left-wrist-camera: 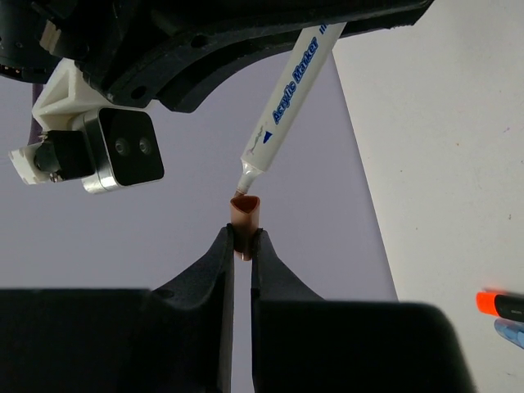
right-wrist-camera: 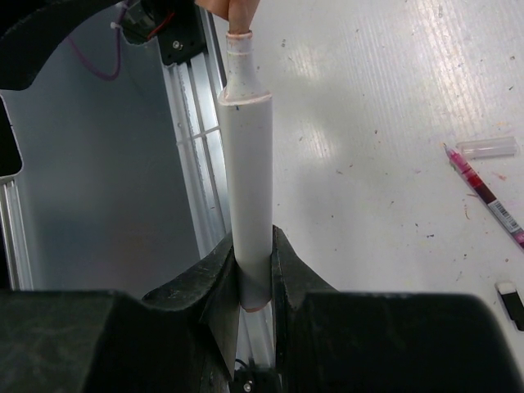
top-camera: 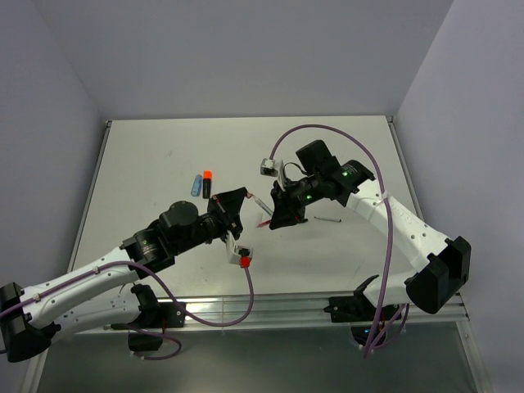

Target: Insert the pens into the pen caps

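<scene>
White marker (left-wrist-camera: pixel 291 90): held mid-air at the centre of the top view, above the counter (top-camera: pixel 164 155). Right jaws are clamped on its rear end, so the barrel and nib stick out free in front.

Dark red cap (left-wrist-camera: pixel 246 217): pinched low on its body by the left jaws, closed tight on it. Its open mouth faces up the frame in the left wrist view, which leaves it clear for entry.

The nib sits right at the cap mouth. The barrel comes in from the upper right of that frame, tilted off the cap's axis. Can't tell if the nib touches the rim or is just short of it.

Judgement: insertion is the step in hand, and the pen is not seated yet. The barrel likely needs squaring to the cap before the push. Otherwise the nib rides the rim or the small cap twists in the pinch. Both are held in the air, probably so each arm can trim its angle.

Rest:
- Black marker with orange end (top-camera: pixel 207 182) and light-blue marker (top-camera: pixel 196 185) lie side by side left of centre on the counter.
- Red pen (right-wrist-camera: pixel 485 192) lies at the right edge of the right wrist view, uncapped, with a clear cap (right-wrist-camera: pixel 487 147) just beside its tip.
</scene>
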Tool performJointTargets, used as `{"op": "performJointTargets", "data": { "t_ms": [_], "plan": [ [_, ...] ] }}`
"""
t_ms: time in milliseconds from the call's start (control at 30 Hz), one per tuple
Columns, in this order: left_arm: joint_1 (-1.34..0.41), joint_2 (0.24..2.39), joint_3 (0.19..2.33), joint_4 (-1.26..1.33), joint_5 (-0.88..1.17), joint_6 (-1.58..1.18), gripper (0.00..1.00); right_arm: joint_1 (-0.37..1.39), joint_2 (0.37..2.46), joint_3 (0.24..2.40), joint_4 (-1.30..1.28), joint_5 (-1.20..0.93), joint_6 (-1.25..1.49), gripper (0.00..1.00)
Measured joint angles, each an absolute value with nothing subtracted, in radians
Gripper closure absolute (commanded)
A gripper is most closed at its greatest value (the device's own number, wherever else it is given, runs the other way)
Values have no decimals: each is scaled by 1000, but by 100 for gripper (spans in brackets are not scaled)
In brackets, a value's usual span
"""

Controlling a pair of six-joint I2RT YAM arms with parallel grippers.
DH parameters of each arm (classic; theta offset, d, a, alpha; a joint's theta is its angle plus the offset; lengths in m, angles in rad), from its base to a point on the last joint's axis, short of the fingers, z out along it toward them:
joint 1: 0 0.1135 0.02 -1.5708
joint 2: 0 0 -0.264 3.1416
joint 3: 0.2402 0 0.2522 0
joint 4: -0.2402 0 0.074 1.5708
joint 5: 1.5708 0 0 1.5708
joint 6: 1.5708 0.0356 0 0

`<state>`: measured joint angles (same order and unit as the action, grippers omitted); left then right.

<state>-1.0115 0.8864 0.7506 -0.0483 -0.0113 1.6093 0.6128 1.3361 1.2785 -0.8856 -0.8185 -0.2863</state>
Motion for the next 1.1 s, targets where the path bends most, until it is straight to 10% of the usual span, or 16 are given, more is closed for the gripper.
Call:
{"op": "performJointTargets", "data": {
  "t_ms": [1100],
  "plan": [
    [-1003, 917, 798, -46, -4, 1523, 100, 613, 1336, 1279, -906, -794, -305, 100]
  ]
}}
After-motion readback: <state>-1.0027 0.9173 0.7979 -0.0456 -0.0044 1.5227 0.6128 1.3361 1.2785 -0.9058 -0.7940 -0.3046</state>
